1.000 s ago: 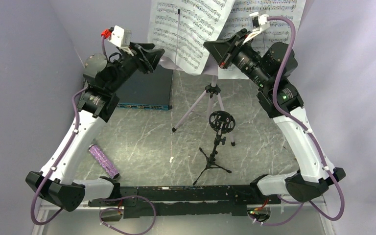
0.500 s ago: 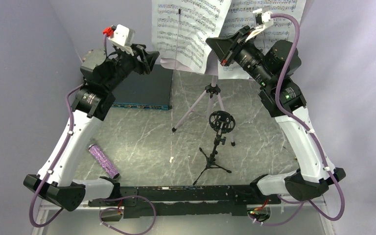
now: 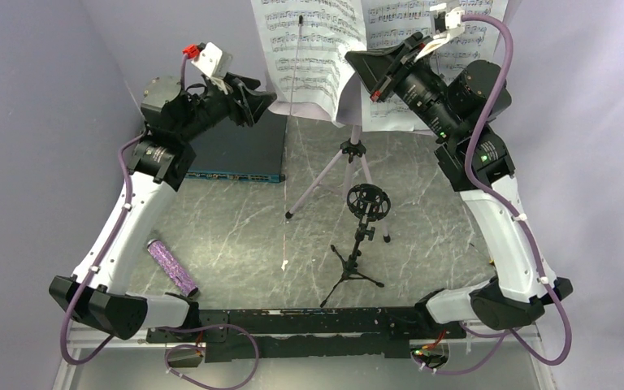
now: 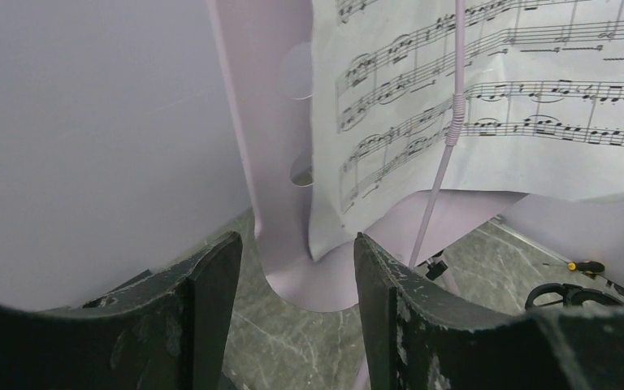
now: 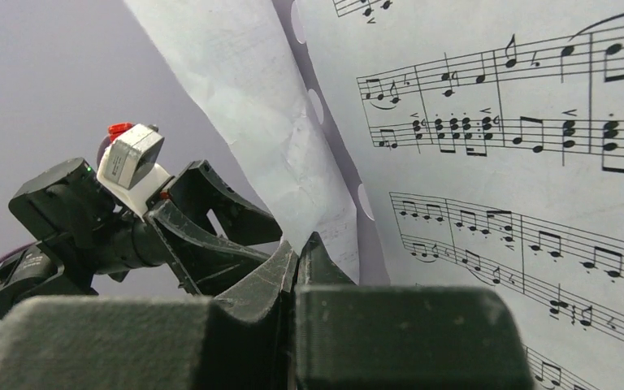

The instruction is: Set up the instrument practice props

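The lilac music stand [image 3: 349, 154] stands on tripod legs at the back centre. Two sheet-music pages [image 3: 313, 49] [image 3: 406, 24] lean on its desk. My right gripper [image 3: 354, 62] is shut on the lower corner of the left page, which curls up from the pinched jaws [image 5: 296, 244] in the right wrist view [image 5: 244, 122]. My left gripper [image 3: 266, 101] is open and empty, its fingers [image 4: 211, 276] on either side of the desk's lower left corner [image 4: 309, 280] without touching it. The black mic stand [image 3: 361, 240] stands in front. The purple microphone [image 3: 171, 266] lies front left.
A flat dark box with a blue front edge [image 3: 240, 150] lies under the left arm at the back left. A thin lilac retainer wire [image 4: 447, 146] crosses the left page. Grey walls close in on the left, right and back.
My right gripper has risen and drawn the left page's corner up, so the page stands straighter. My left gripper has dipped slightly, staying near the stand's desk.
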Controlling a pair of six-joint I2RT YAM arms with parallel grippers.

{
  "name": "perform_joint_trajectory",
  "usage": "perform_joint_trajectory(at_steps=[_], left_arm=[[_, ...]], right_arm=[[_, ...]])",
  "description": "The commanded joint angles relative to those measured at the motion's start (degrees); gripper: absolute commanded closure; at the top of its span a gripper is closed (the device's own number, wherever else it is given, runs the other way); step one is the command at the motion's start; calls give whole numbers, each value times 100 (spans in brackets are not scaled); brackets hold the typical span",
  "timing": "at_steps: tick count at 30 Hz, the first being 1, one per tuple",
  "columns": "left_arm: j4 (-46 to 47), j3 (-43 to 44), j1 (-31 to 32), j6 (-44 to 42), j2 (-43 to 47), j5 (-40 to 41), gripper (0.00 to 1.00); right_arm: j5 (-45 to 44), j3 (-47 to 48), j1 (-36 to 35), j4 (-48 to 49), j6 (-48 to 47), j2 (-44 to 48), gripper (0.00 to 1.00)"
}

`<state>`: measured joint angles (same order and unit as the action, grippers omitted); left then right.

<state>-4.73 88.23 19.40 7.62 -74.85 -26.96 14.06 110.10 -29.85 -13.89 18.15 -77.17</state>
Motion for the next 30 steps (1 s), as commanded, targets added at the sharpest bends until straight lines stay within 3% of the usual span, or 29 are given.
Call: perform_joint_trajectory(at_steps=[1,22,30], left_arm=[[431,-31,-33,173,-17,-411,41],[286,-86,-84,47,93,-208,41],[317,-197,-103,64,157,-106,40]], right_arm=[[88,226,-13,103,-105,-59,100],[304,640,-13,-58,-100,-535,100],[54,185,-13,180,-95,-128,75]])
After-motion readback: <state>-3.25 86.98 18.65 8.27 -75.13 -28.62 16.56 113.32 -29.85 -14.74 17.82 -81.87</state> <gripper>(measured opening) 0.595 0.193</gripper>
